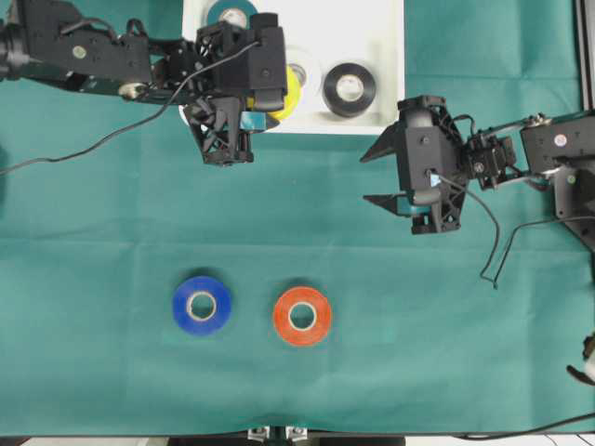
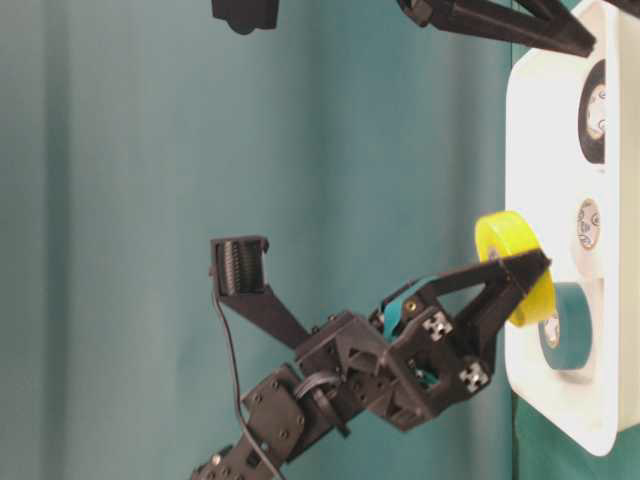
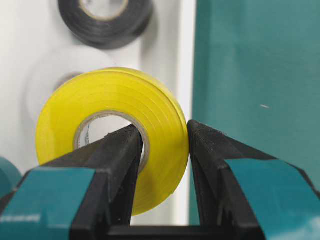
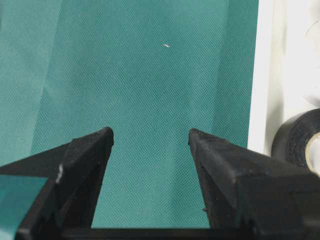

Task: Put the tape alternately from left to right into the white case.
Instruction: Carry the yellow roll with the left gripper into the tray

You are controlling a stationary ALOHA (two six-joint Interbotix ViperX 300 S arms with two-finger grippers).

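My left gripper [image 3: 165,135] is shut on the yellow tape [image 3: 115,110], one finger inside its core and the other on the outer wall. It holds the roll tilted over the near rim of the white case [image 1: 390,37]. Teal [image 1: 232,13], white [image 1: 304,72] and black [image 1: 350,89] rolls lie in the case. The blue tape [image 1: 202,305] and the orange-red tape [image 1: 301,316] lie flat on the green cloth near the front. My right gripper [image 1: 376,175] hangs open and empty over the cloth, just right of the case's near right corner.
Green cloth covers the whole table. A loose black cable [image 1: 84,149] trails over it from the left arm, and another [image 1: 493,251] loops below the right arm. In the right wrist view the case rim [image 4: 262,75] and the black roll [image 4: 300,140] sit at the right edge.
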